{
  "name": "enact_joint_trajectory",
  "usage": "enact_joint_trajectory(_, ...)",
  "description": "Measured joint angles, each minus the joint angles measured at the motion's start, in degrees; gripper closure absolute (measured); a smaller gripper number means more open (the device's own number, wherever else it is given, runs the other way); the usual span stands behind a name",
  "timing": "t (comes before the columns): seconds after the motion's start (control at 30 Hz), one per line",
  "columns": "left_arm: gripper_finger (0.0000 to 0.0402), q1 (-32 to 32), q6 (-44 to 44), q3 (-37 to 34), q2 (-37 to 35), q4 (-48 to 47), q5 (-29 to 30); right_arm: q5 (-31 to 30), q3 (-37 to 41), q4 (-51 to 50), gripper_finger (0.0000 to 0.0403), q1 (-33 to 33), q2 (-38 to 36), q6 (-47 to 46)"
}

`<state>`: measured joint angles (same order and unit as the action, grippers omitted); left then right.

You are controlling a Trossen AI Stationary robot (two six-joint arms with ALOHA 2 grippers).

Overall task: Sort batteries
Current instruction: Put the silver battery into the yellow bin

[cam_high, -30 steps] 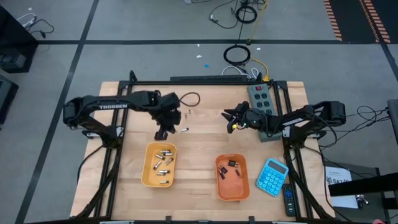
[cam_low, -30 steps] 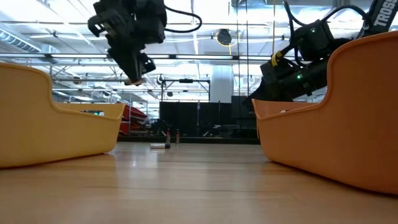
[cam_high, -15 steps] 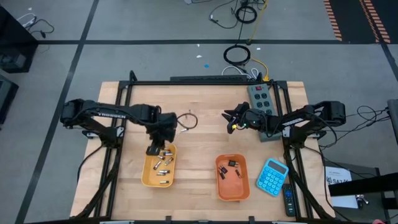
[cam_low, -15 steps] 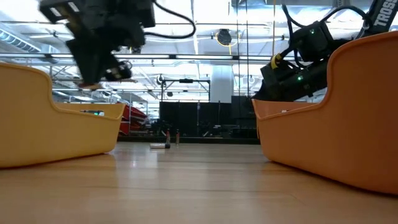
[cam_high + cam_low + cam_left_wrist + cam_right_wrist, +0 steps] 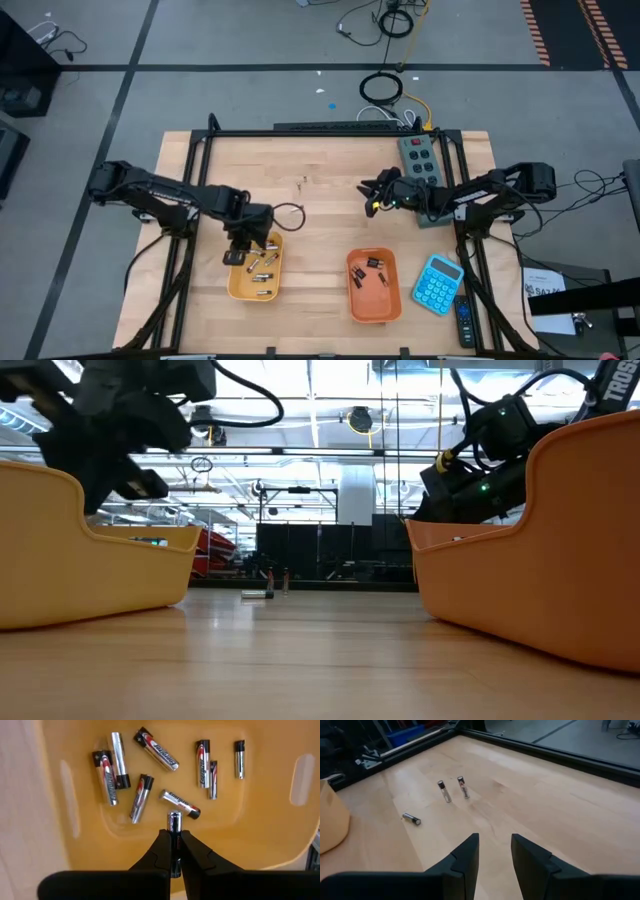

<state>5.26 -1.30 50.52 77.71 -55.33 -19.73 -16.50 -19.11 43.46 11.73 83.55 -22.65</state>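
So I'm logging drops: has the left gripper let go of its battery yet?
No, the left gripper is shut on a battery above the yellow tray, which holds eight others.

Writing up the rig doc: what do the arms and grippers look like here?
Two dark, jointed arms with black cables looping off the wrists. The left gripper and right gripper each have two black, wedge-shaped fingers tapering to the tips. The right arm shows a small green light and yellow wiring near its wrist.
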Motion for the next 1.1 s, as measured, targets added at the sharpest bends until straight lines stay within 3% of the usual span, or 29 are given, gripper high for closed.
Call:
enact_joint_trajectory(0.53, 0.0382, 5.8, -3.8, -2.2, -0.2, 4.2, 6.8, -0.5, 0.0, 0.0, 0.0298, -1.6, 0.0, -0.8)
enact_joint_trajectory(1.1, 0.0378, 5.7, -2.9, -2.2, -0.2, 5.4, 7.2, -0.4, 0.0, -0.1, 0.0298, -1.6, 0.0, -0.5)
